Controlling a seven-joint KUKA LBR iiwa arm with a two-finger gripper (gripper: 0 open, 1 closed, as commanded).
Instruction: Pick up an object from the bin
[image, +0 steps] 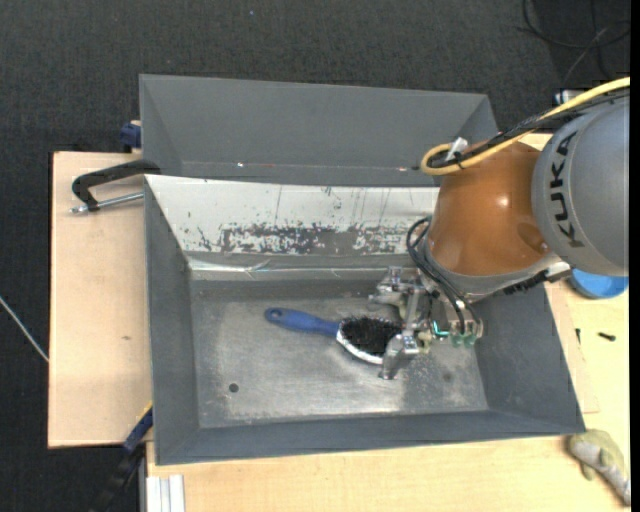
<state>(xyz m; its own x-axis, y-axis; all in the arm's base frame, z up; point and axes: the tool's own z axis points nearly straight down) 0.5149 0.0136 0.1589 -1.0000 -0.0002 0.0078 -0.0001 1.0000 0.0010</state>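
The near wall of the grey metal bin (330, 440) sloped down to a flat floor of dull, scuffed metal, flecked with pale scratches. One small dark spot (233, 388) marked it on the near left.

One loose thing lay on that floor: a brush (340, 331) with a blue handle and a head of black bristles. It rested near the middle. The handle pointed left and slightly toward the far side, and the bristled head was at the right end.

The single gripper (400, 345) was low in the bin, right against the right side of the bristle head and just above the floor. Its metal parts and wiring crowded together there, so it could not be made out whether it was spread or closed, nor whether the brush was gripped. Behind it and to the right rose the one arm, its wrist under a rounded orange cover (485, 225), with a yellow cable looping over the top.

Farther back, the lower part of the bin's far wall (300, 235) was worn pale and speckled with dark marks. Its upper part was plain grey. Beyond the bin lay dark carpet (300, 40).
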